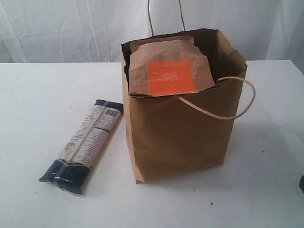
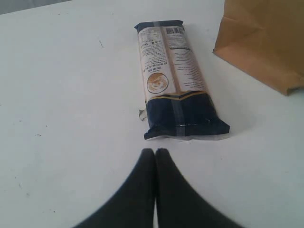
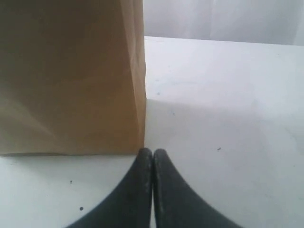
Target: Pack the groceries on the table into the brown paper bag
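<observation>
The brown paper bag (image 1: 185, 128) stands upright in the middle of the white table (image 1: 38, 95). A brown orange-labelled pouch (image 1: 171, 71) sticks up out of its mouth. The long dark-blue-and-beige pasta packet (image 1: 83, 145) lies flat on the table left of the bag. In the left wrist view the packet (image 2: 173, 80) lies just beyond my left gripper (image 2: 155, 151), which is shut and empty, with the bag's corner (image 2: 266, 42) off to one side. My right gripper (image 3: 153, 151) is shut and empty, its tips above the table, well short of the bag. Only a sliver of my right gripper shows in the exterior view.
White curtain (image 1: 57, 28) hangs behind the table. The bag's twine handles (image 1: 237, 107) loop out at the front and stand up at the back. My dark right gripper peeks in at the right edge of the exterior view.
</observation>
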`<state>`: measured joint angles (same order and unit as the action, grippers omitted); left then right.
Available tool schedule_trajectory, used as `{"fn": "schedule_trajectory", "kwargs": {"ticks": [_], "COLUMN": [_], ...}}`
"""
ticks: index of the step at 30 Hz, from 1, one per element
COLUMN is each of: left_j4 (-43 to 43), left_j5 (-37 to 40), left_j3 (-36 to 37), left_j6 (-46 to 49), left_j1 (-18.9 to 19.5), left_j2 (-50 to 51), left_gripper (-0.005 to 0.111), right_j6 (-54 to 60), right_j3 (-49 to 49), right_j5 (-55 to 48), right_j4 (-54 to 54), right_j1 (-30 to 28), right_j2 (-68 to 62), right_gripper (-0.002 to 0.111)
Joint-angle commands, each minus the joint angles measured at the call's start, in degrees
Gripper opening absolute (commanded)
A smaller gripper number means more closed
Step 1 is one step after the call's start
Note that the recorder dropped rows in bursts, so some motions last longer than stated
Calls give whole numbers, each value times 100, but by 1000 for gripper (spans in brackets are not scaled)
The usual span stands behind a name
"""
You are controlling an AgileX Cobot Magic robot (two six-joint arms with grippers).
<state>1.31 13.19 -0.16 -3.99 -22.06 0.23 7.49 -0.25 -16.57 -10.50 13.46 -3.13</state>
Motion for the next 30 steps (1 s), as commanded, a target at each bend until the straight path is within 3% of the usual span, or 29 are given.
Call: {"fn": "schedule_trajectory", "kwargs": {"ticks": [1, 19, 30], "left_j4": [-25, -25, -25], "left_j5": [18, 18, 18], "left_j3": [16, 16, 16], "left_j6": [2, 2, 2], "left_j1": [8, 8, 8], "left_j2": [-23, -23, -23], "left_gripper": [0, 0, 0], "right_j6": [-39, -39, -28], "right_j3": [25, 25, 25], "right_j5": [-304, -304, -280], "right_j4": [-19, -19, -6], "right_j1": [-45, -45, -379], "right_j2": [178, 313, 313], "right_gripper": [0, 0, 0]}}
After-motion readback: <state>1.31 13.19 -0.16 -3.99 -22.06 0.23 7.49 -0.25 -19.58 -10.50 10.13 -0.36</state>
